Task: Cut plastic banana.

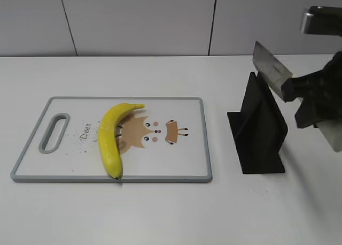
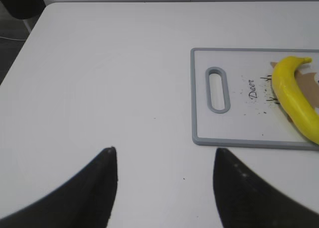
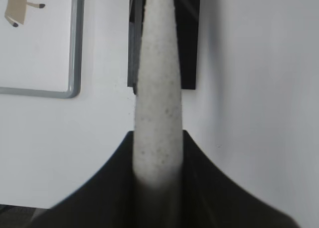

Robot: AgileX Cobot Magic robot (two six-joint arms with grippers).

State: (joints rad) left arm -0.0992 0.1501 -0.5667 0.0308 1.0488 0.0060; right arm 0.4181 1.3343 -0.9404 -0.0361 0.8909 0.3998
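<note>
Exterior view, glossy yellow curved plastic banana (image 1: 109,138), right end effector (image 1: 299,90) gripping knife (image 1: 271,72), left end effector (image 2: 164,183) open

Glossy plastic banana (image 1: 109,138); smooth board (image 1: 192,165); matt black stand (image 1: 259,130).

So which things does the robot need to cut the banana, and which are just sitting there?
Needed:
plastic banana
cutting board
knife, held in the right gripper

Just there:
black knife stand
left gripper, open over the bare table
</note>
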